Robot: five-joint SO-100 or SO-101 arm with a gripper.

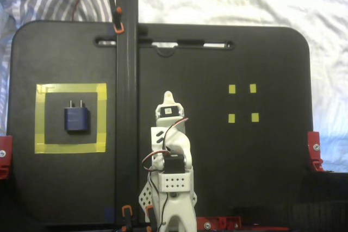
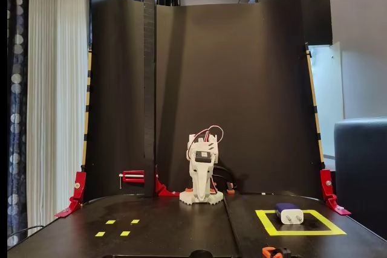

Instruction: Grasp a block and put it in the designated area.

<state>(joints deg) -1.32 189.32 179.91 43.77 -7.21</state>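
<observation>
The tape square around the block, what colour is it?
Yellow; the tape square shows best in the fixed view from above.

Block [image 1: 76, 119] smooth plastic; table [image 1: 217, 177] matt black

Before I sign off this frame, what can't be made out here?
- Gripper: folded up in both fixed views, so open or shut is unreadable.
- Arm base: cut by the bottom edge in a fixed view.

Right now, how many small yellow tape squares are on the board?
4, clustered two by two right of the arm in the top-down fixed view: top-left, top-right, bottom-left, bottom-right.
</observation>
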